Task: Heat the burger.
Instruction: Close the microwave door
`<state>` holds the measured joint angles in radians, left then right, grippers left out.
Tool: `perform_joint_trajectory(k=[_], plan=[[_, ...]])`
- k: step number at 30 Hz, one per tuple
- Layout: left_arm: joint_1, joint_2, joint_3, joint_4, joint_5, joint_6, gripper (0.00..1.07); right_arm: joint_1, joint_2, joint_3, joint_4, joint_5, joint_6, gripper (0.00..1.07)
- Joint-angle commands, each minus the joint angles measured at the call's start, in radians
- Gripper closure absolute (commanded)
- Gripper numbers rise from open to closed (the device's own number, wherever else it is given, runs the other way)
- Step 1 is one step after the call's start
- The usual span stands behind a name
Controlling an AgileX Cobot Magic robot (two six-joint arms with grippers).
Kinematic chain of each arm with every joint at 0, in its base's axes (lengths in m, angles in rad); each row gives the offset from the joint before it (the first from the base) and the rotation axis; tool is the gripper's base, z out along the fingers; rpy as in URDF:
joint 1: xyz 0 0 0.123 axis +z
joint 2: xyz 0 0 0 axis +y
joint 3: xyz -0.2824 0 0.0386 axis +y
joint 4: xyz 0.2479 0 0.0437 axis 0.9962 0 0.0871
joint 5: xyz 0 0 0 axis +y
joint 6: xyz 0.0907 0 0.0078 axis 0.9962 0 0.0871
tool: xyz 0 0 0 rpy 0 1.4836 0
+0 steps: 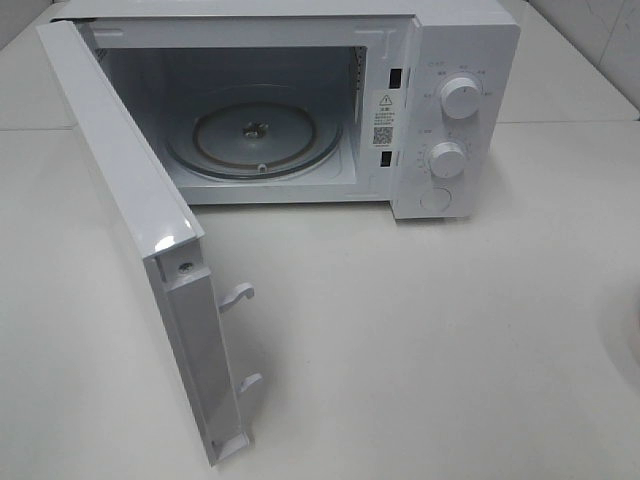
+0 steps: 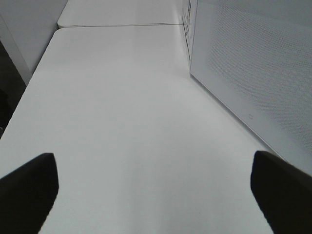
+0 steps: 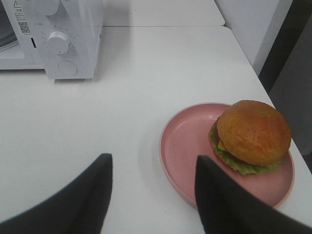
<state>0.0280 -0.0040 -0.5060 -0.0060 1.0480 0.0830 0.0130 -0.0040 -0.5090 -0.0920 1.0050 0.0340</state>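
So the burger [image 3: 252, 132] sits on its pink plate [image 3: 187, 146] off to one side of the right gripper [image 3: 153, 187] — jaws partly apart, gripping nothing — while the left gripper [image 2: 153, 187] (spread wide) faces bare table.

The exterior high view cuts off the microwave [image 1: 300, 100] top and shows neither arm. Its dial labels [image 1: 455, 70] are too small to read. The right wrist view has a gripper finger over a bit of the plate [image 3: 185, 146] edge; the burger [image 3: 251, 134] hides its own patty
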Motion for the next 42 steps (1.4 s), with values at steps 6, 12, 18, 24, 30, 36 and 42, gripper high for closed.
perform_joint_trajectory(k=[6,12,18,24,30,36,42], plan=[[0.002,-0.010,-0.001,0.056,-0.006,-0.018,0.03,-0.004,-0.030,0.008,-0.002,-0.008,-0.013,0.62],[0.002,0.074,-0.062,0.051,-0.108,-0.032,0.03,-0.004,-0.030,0.008,-0.002,-0.008,-0.013,0.62],[0.002,0.280,-0.075,0.026,-0.363,-0.024,0.03,-0.004,-0.030,0.008,-0.002,-0.008,-0.013,0.62],[0.002,0.463,-0.069,0.018,-0.584,0.021,0.09,-0.004,-0.030,0.008,-0.002,-0.008,-0.013,0.62],[0.002,0.580,-0.029,-0.002,-0.772,0.035,0.30,-0.004,-0.030,0.008,-0.002,-0.008,-0.013,0.62],[0.002,0.754,0.076,-0.048,-1.213,-0.006,1.06,-0.004,-0.030,0.008,-0.002,-0.008,-0.013,0.62],[0.002,0.895,0.095,-0.046,-1.318,-0.090,1.06,-0.004,-0.030,0.008,-0.002,-0.008,-0.013,0.62]])
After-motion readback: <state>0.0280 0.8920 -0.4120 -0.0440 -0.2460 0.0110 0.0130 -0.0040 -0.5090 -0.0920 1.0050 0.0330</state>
